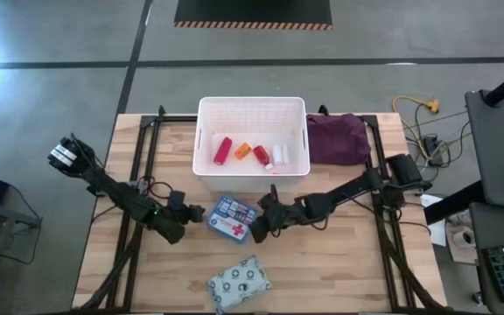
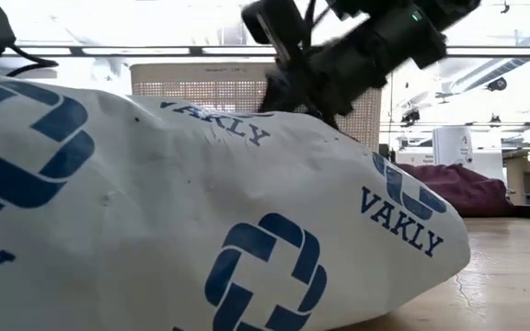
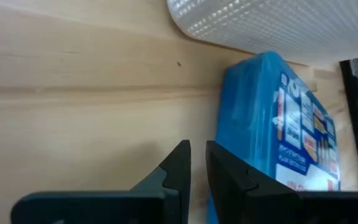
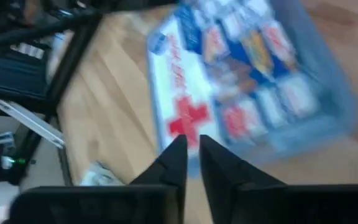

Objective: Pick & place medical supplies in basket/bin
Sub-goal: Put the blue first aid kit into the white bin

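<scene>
The blue-white first-aid box (image 1: 232, 218) with a red cross lies flat on the table, near the white lattice basket (image 1: 252, 102). Red tubes, an orange vial and white bottles lie inside the basket. The grey patterned pouch (image 1: 239, 282) rests near the table's front edge and fills the low view (image 2: 201, 211). My left gripper (image 1: 198, 213) is shut and sits at the box's left end (image 3: 197, 155). My right gripper (image 1: 259, 220) is shut and sits at the box's right edge (image 4: 192, 149), with the box (image 4: 241, 68) just ahead of its tips. My left gripper slants down from the table's left. The outer side of one finger (image 3: 229, 177) lies along the box's blue side wall (image 3: 244, 137); I cannot tell whether it touches. My right gripper slants down from the table's right, with its shut tips over the box's near edge (image 4: 166, 140). I cannot tell whether they touch.
The purple cloth bundle (image 1: 335, 138) lies to the right of the basket. Black frame rails run along both sides of the table. Bare wood lies around the pouch and to the box's left and right.
</scene>
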Robot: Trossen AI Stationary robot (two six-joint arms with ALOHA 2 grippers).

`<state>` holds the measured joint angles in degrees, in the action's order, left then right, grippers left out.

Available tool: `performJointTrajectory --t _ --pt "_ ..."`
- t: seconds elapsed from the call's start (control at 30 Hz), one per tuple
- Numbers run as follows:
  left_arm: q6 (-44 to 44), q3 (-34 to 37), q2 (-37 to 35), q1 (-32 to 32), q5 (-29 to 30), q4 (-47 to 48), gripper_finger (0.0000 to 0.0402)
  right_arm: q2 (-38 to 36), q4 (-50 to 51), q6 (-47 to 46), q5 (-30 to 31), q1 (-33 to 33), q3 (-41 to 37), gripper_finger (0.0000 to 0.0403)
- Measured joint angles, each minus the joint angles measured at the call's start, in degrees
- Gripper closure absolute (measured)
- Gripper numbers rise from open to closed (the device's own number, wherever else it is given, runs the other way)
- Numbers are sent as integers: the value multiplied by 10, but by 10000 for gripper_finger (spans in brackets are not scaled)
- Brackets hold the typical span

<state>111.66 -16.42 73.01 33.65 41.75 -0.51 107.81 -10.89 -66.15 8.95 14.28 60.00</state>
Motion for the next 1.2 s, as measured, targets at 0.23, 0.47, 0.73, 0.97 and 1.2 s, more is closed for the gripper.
performJointTrajectory --t 0.23,0.47,0.73,0.97,1.2 --pt "-6 -10 25 -4 -13 0 368 35 59 -32 -13 -7 25 394" --pt "-36 -14 56 -34 -29 -50 368 38 54 -55 -14 0 20 394" --pt "-129 -10 59 -77 -65 -155 368 36 70 -50 -18 0 18 394" --pt "-201 -10 54 -80 -36 -297 368 34 114 -29 -37 3 16 394" --pt "-282 -14 44 -79 -57 -437 368 35 131 -18 -47 4 16 394"
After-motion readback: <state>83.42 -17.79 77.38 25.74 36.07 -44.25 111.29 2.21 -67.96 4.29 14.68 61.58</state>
